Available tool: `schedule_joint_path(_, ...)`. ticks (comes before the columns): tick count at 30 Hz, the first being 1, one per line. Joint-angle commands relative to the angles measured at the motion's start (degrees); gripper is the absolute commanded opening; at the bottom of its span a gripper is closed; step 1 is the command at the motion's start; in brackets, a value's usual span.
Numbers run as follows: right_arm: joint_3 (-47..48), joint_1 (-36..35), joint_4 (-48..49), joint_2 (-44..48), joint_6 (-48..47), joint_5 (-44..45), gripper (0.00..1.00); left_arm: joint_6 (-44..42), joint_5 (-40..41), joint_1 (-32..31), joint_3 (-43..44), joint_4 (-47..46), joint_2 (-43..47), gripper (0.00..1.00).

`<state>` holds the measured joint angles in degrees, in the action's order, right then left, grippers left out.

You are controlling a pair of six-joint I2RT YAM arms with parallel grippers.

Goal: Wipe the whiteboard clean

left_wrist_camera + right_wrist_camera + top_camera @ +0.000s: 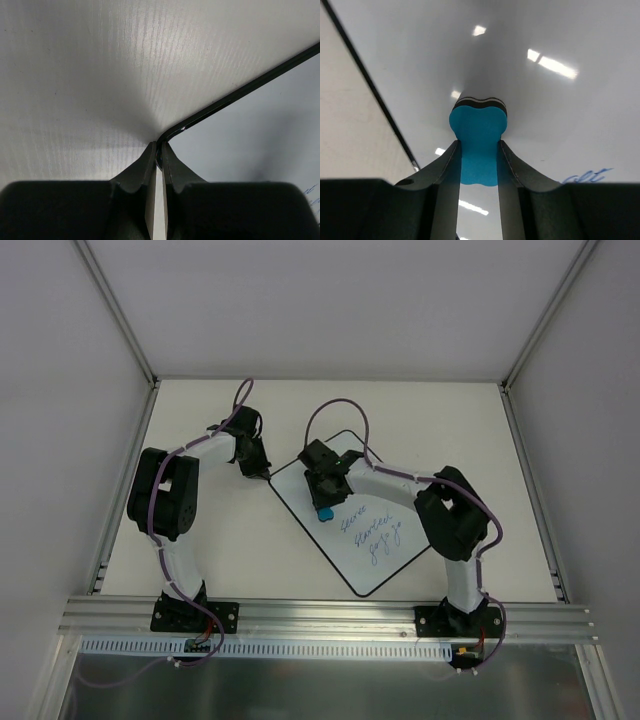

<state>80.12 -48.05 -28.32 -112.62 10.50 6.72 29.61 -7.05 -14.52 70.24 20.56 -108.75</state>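
Right wrist: blue eraser (pixel 478 145) on whiteboard (pixel 545 110)

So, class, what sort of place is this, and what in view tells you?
Most likely a robotics lab test cell: a left arm and right arm bolted to an aluminium rail, a pale table boxed in by plain white panels, and a whiteboard bearing blue writing.

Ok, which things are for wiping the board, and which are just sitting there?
For the job: whiteboard, blue eraser pinched in the right jaws, blue writing not yet wiped.
Just there: table, metal rail along the near edge.
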Motion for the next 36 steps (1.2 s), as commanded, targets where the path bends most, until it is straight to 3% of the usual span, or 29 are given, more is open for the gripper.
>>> schedule_joint_path(1, 1.97, -3.27, -3.5, -3.92, 1.98, -3.56, 0.0, 0.72, 1.16, 0.64, -1.24, 3.44, 0.03, 0.0)
schedule_joint_path(7, -0.39, -2.4, -4.38, -1.65, 3.2, 1.44, 0.0, 0.8, 1.6, 0.9, -1.07, 3.44, 0.29, 0.0)
schedule_joint_path(22, -17.8, 15.27, -3.94, 12.68, 3.39, 6.82, 0.0, 0.98, 1.25, 1.87, -0.01, 3.52, -0.23, 0.0)
schedule_joint_path(28, -17.54, 12.03, -2.8, 10.94, 4.17, 1.9, 0.0, 0.98, 0.28, 3.18, 2.45, 3.79, -1.38, 0.0)
schedule_joint_path(36, -9.55, -1.68, -2.8, 4.17, 5.76, -2.94, 0.0, 1.07, -0.6, 3.36, 2.71, 3.7, -1.29, 0.0)
